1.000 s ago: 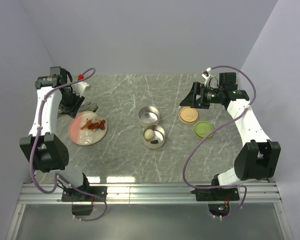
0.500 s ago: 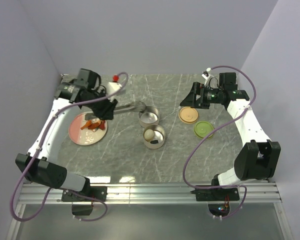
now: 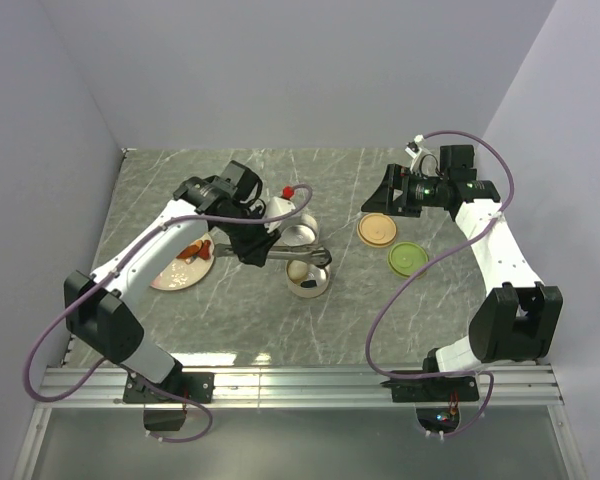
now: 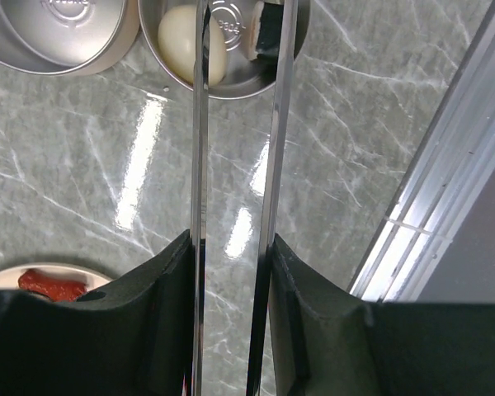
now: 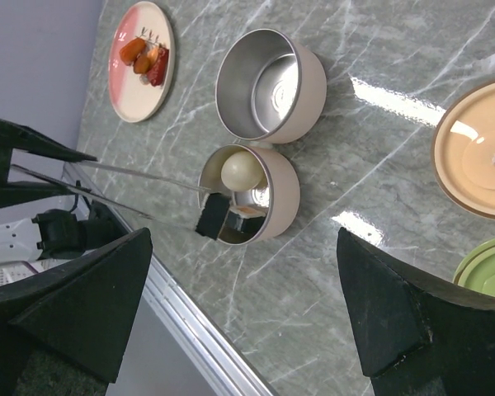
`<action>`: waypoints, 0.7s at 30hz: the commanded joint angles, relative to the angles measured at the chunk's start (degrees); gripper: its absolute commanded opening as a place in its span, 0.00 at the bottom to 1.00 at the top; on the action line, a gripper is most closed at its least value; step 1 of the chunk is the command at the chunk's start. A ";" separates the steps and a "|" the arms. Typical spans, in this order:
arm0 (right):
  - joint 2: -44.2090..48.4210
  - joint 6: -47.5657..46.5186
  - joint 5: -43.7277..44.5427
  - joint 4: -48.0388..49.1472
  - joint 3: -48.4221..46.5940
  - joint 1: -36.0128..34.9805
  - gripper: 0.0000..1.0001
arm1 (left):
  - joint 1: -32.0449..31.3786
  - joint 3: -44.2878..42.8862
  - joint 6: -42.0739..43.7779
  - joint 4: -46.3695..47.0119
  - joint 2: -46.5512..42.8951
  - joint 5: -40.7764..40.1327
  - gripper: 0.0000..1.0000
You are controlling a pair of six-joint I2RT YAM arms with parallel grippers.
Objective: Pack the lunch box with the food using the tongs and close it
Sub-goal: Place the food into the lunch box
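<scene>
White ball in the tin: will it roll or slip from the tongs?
Likely rolls: the white ball looks round and smooth, loose in the tin. Probably slips too: the tongs are slim, shiny metal.

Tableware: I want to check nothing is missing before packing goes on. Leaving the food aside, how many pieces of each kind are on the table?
Tins: 2
Lids: 2
Plate: 1
Tongs: 1
Total: 6
</scene>
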State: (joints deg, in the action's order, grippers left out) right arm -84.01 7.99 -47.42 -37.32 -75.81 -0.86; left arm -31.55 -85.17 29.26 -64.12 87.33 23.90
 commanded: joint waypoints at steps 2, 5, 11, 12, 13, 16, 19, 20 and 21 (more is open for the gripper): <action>2.36 -0.96 0.31 -0.12 -1.53 0.42 1.00 | -0.18 -1.14 2.64 3.04 1.96 -1.04 0.28; 2.36 -1.22 0.40 -0.38 -1.62 0.34 1.00 | -0.18 -1.14 4.67 3.12 3.02 -2.01 0.29; 1.92 -1.13 -0.22 -0.12 -1.18 0.34 1.00 | -0.27 0.61 8.45 3.90 3.20 -4.91 0.31; 1.74 -1.13 -0.22 -0.03 -1.09 0.42 1.00 | -0.27 0.88 8.71 4.09 3.28 -5.35 0.31; 1.74 -1.05 -0.13 -0.03 -1.09 0.34 1.00 | -0.27 0.97 8.80 4.26 3.37 -5.36 0.32; 1.39 -1.13 -0.31 -0.12 -1.35 0.42 1.00 | -0.53 1.05 9.15 4.44 3.90 -5.44 0.34; 1.13 -1.22 -0.31 -0.38 -1.62 0.42 1.00 | -0.97 1.32 9.33 4.97 4.25 -6.06 0.35; 1.04 -1.22 -0.57 -0.47 -1.62 0.42 1.00 | -1.14 1.32 9.50 4.88 4.43 -6.06 0.36; 0.95 -1.13 -0.66 -0.56 -1.71 0.42 1.00 | -1.23 1.32 9.68 4.71 4.60 -6.15 0.36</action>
State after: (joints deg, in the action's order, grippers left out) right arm -84.01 7.75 -47.33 -37.71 -75.81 -0.86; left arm -32.10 -83.61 37.10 -61.28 91.77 17.50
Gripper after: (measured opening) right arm 0.996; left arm 0.406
